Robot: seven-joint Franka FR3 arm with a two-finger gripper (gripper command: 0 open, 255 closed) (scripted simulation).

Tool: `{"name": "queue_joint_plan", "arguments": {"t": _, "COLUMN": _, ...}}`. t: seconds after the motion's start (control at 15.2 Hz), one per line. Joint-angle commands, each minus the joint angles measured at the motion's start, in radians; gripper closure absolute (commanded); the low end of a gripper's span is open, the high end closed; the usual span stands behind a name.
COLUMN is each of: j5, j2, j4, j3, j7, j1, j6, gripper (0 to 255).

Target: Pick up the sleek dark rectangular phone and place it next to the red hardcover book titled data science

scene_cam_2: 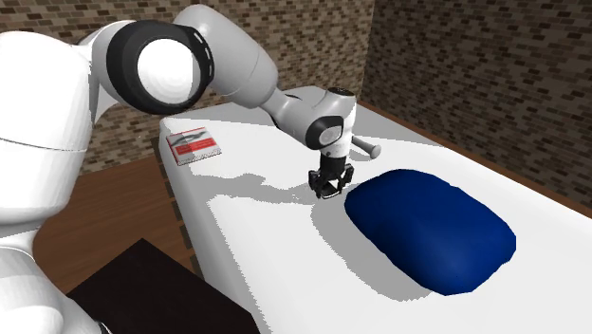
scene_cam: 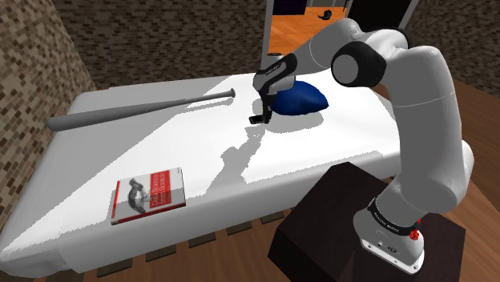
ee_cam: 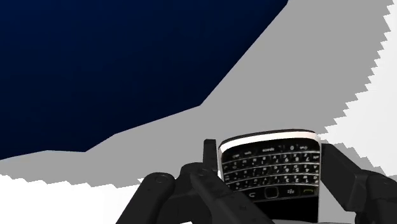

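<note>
A dark phone (ee_cam: 270, 172) with a small keyboard and a silver rim sits clasped between my black fingers. My gripper (ee_cam: 272, 167) is shut on it. In the shoulder view the gripper (scene_cam: 260, 118) hangs low over the white bed (scene_cam: 320, 156), just beside a blue pillow (scene_cam: 300, 98). The second exterior view has the gripper (scene_cam_2: 329, 185) at the pillow's (scene_cam_2: 427, 228) edge, close to the sheet. The red book (scene_cam: 149, 195) lies flat near the bed's front edge, far toward the shoulder view's left; it also lies beyond the arm (scene_cam_2: 194, 144).
A grey baseball bat (scene_cam: 136, 110) lies along the bed's far side. The blue pillow (ee_cam: 114, 63) bulks close behind the phone. My dark stand (scene_cam: 336, 224) is at the bed's near side on a wooden floor. Brick walls surround the room.
</note>
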Motion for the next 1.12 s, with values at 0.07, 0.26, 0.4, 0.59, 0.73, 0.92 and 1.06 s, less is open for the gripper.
{"name": "queue_joint_plan", "arguments": {"t": 0.07, "j5": -0.007, "j2": -0.026, "j4": -0.002, "j3": -0.005, "j7": 0.005, "j1": 0.004, "j6": -0.025, "gripper": 255}}
{"name": "queue_joint_plan", "arguments": {"t": 0.26, "j5": -0.014, "j2": -0.052, "j4": -0.001, "j3": -0.011, "j7": 0.009, "j1": 0.008, "j6": -0.051, "gripper": 255}}
{"name": "queue_joint_plan", "arguments": {"t": 0.4, "j5": -0.018, "j2": -0.069, "j4": 0.001, "j3": -0.014, "j7": 0.012, "j1": 0.010, "j6": -0.069, "gripper": 255}}
{"name": "queue_joint_plan", "arguments": {"t": 0.59, "j5": -0.025, "j2": -0.093, "j4": 0.006, "j3": -0.019, "j7": 0.017, "j1": 0.013, "j6": -0.097, "gripper": 255}}
{"name": "queue_joint_plan", "arguments": {"t": 0.73, "j5": -0.028, "j2": -0.102, "j4": 0.008, "j3": -0.021, "j7": 0.018, "j1": 0.014, "j6": -0.108, "gripper": 255}}
{"name": "queue_joint_plan", "arguments": {"t": 0.92, "j5": -0.038, "j2": -0.146, "j4": -0.064, "j3": -0.015, "j7": 0.076, "j1": 0.070, "j6": -0.077, "gripper": 255}}
{"name": "queue_joint_plan", "arguments": {"t": 1.06, "j5": -0.046, "j2": -0.171, "j4": -0.105, "j3": -0.009, "j7": 0.117, "j1": 0.106, "j6": -0.060, "gripper": 255}}
